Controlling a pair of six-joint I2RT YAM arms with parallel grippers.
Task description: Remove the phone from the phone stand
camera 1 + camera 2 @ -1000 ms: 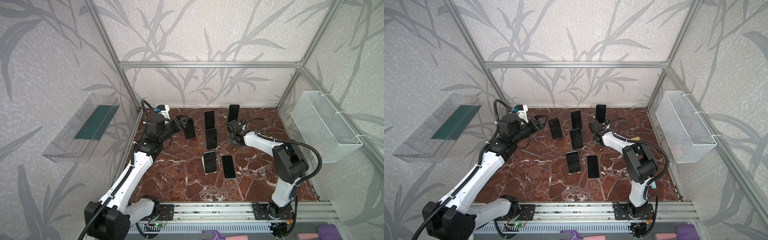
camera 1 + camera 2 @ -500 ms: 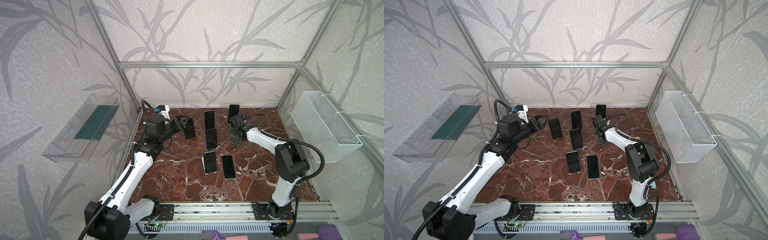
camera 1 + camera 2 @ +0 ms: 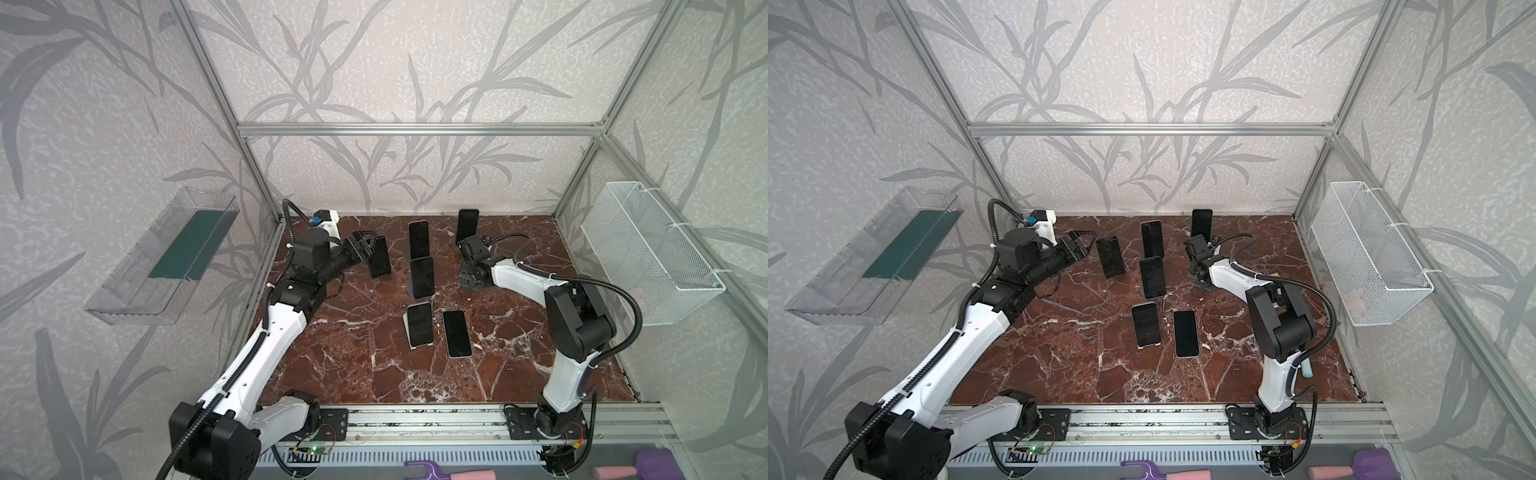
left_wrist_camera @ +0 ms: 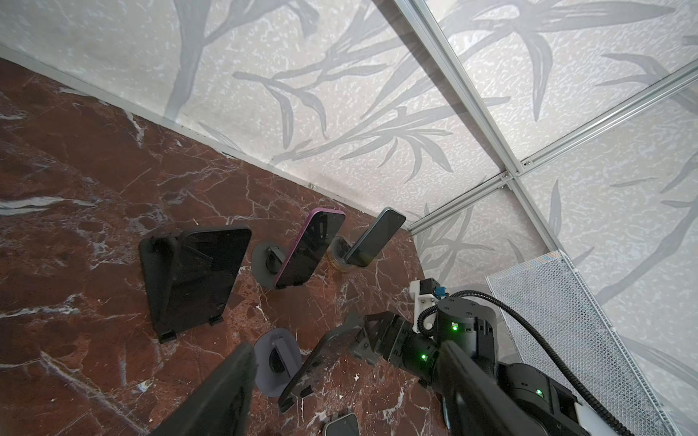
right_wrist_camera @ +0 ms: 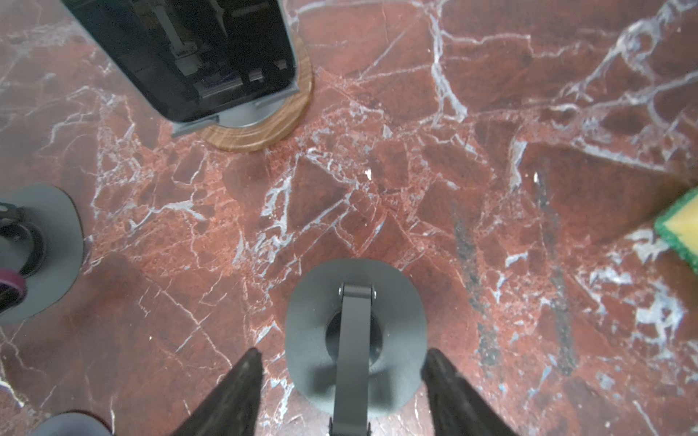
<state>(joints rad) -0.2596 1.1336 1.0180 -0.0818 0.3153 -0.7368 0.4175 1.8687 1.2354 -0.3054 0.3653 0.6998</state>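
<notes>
Several dark phones lean on stands on the marble floor. My left gripper (image 3: 368,245) hangs open and empty just left of the phone on the black stand (image 3: 379,257). That phone (image 4: 204,275) lies just beyond the fingers in the left wrist view. My right gripper (image 3: 471,280) points down over an empty grey phone stand (image 5: 355,332). Its fingers (image 5: 245,377) flank the stand's upright arm, whose top runs out of view between them. Further off, a phone (image 5: 189,56) stands on a wooden-based stand. One phone (image 3: 456,332) lies flat on the floor.
A purple-cased phone (image 3: 418,239), a middle phone (image 3: 422,276) and a phone on a white stand (image 3: 419,328) fill the centre. A wire basket (image 3: 648,249) hangs on the right wall and a clear shelf (image 3: 166,257) on the left. A yellow-green sponge (image 5: 680,226) lies near the right gripper.
My right gripper has shifted slightly to the right over the empty grey stand, and its jaws have narrowed. The left arm has not moved.
</notes>
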